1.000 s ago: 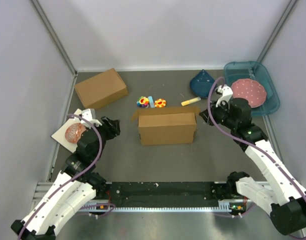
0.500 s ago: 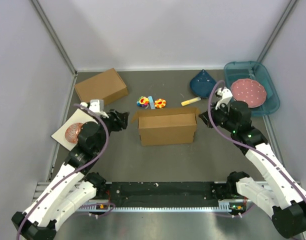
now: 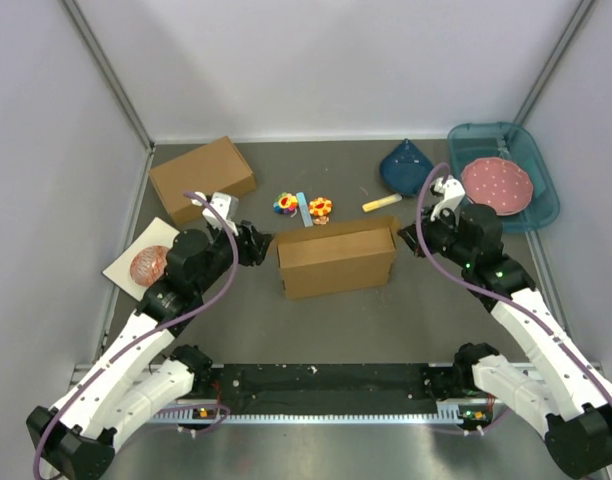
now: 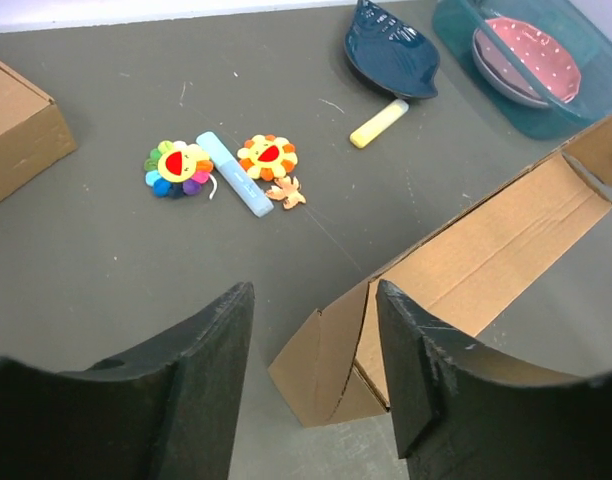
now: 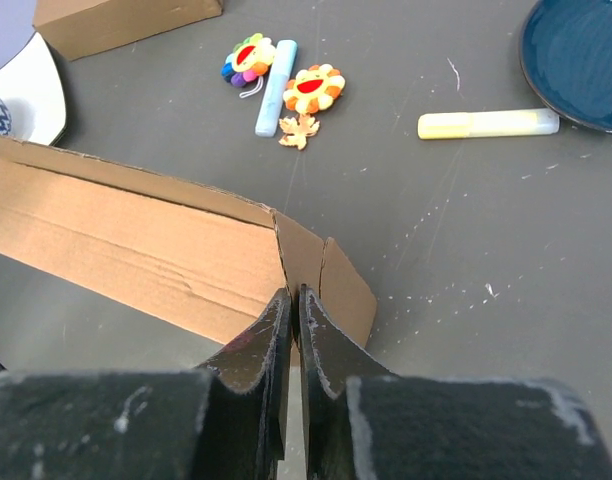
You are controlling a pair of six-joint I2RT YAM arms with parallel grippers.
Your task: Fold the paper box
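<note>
- Since a second ago the left gripper point(image 3: 258, 243) has swung in to the left end of the brown cardboard paper box point(image 3: 336, 262).
- It lies between both grippers with its long axis running left-right (right end slightly farther from the arms).
- Left fingers point(image 4: 211, 340) stand apart and grip nothing.
- Right gripper point(image 5: 291, 297) is pinched closed on the right end flap.

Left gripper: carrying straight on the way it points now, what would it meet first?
Probably the paper box: its end flap lies right ahead of the open left gripper, though depth is hard to judge.
</note>
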